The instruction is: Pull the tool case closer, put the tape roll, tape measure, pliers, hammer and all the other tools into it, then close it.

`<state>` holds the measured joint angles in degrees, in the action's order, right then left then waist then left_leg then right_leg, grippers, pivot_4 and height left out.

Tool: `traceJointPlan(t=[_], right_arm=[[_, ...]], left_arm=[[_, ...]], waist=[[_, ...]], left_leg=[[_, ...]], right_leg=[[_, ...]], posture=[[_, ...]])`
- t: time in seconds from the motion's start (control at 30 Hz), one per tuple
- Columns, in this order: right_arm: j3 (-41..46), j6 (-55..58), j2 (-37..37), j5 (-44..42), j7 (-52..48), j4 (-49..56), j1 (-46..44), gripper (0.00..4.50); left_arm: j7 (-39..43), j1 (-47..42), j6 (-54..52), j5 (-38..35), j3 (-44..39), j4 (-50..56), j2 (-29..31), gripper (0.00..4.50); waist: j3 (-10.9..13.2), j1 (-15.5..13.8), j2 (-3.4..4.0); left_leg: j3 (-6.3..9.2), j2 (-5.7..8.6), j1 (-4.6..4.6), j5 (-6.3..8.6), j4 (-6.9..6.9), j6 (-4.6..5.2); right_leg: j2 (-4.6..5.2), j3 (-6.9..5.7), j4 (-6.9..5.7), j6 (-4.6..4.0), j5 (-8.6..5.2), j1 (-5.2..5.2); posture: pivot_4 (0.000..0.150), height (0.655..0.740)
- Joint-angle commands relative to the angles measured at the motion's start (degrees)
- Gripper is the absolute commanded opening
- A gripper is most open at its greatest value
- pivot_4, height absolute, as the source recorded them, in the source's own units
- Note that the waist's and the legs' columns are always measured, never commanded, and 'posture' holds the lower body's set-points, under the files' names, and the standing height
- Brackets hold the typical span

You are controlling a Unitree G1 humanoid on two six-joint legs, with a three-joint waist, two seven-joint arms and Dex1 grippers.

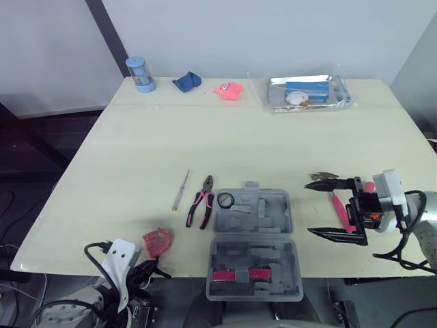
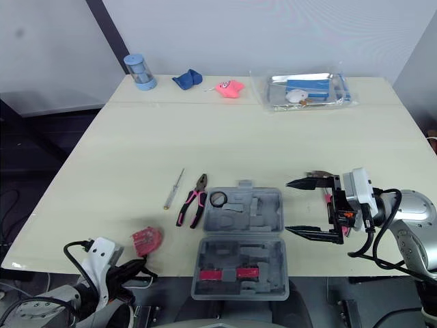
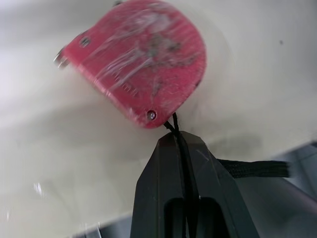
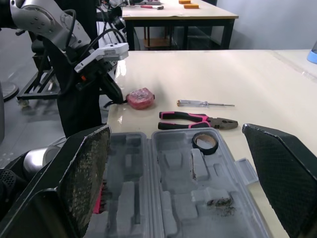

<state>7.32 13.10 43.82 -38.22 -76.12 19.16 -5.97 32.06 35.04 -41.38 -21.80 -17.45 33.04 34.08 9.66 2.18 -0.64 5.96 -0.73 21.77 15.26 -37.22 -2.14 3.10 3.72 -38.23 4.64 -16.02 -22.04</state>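
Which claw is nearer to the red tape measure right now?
Left. The left claw sits right at the tape measure, shut on its black cord; the right claw hangs open on the far side of the tool case.

My table (image 1: pixel 273 143) has a pale top, and I take the clear plastic packet (image 1: pixel 304 92) at its far edge as my mark. The packet holds something blue and something white, too small for me to name. Near the packet, on its left, lies a pink lump (image 1: pixel 229 90). Further left of the packet lies a crumpled dark blue thing (image 1: pixel 186 82). Furthest from the packet, by the far left corner, a light blue cylindrical jar (image 1: pixel 141 74) stands upright. All four sit apart from one another.
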Motion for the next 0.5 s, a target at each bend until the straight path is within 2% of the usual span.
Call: traceJointPlan(t=[0.03, 0.17, 0.23, 0.27, 0.5], right_arm=[[0.31, -1.05, -0.22, -0.55, -0.55, 0.63, -0.77, 4.5], [0.12, -1.21, -0.43, -0.4, -0.46, 0.54, -0.86, 4.5], [0.07, -1.35, -0.5, -0.24, -0.55, 0.4, -0.9, 4.5], [0.07, -1.43, -0.52, -0.18, -0.57, 0.34, -0.94, 4.5], [0.47, -1.49, -0.22, -0.41, -0.63, -0.22, -1.13, 4.5]], left_arm=[[0.18, 0.42, 0.19, -0.5, -0.8, 1.47, -0.14, 0.07], [0.85, -0.74, 2.9, -1.4, -2.0, 0.76, -1.2, 0.07], [1.36, -0.93, 3.51, -2.11, -2.7, 0.8, -1.63, 0.58], [2.03, -0.65, 3.85, -2.66, -3.26, 1.0, -1.59, 0.9], [8.07, 2.9, 4.12, -6.88, -7.35, 3.04, 0.47, 4.09]], waist=[[0.0, -0.03, 0.0], [0.0, -0.06, 0.0], [0.0, -0.09, -0.01], [0.01, -0.06, 0.0], [0.01, -0.02, -0.01]], left_leg=[[0.0, 0.0, 0.0, 0.0, 0.0, 0.0], [0.0, 0.0, 0.01, 0.0, 0.0, 0.0], [0.0, 0.0, 0.01, 0.0, 0.0, 0.0], [0.0, 0.0, 0.01, 0.0, 0.0, 0.0], [-0.01, -0.01, 0.02, 0.0, 0.0, 0.0]], right_leg=[[0.0, 0.0, 0.0, 0.0, 0.0, 0.0], [0.0, 0.0, 0.02, 0.0, 0.0, 0.0], [0.0, -0.01, 0.03, 0.0, 0.0, 0.0], [0.0, 0.0, 0.04, 0.0, 0.0, 0.0], [0.0, 0.0, 0.06, 0.0, 0.0, 0.0]], posture=[[0.15, 0.74], [0.15, 0.74], [0.15, 0.74], [0.15, 0.74], [0.15, 0.74]])
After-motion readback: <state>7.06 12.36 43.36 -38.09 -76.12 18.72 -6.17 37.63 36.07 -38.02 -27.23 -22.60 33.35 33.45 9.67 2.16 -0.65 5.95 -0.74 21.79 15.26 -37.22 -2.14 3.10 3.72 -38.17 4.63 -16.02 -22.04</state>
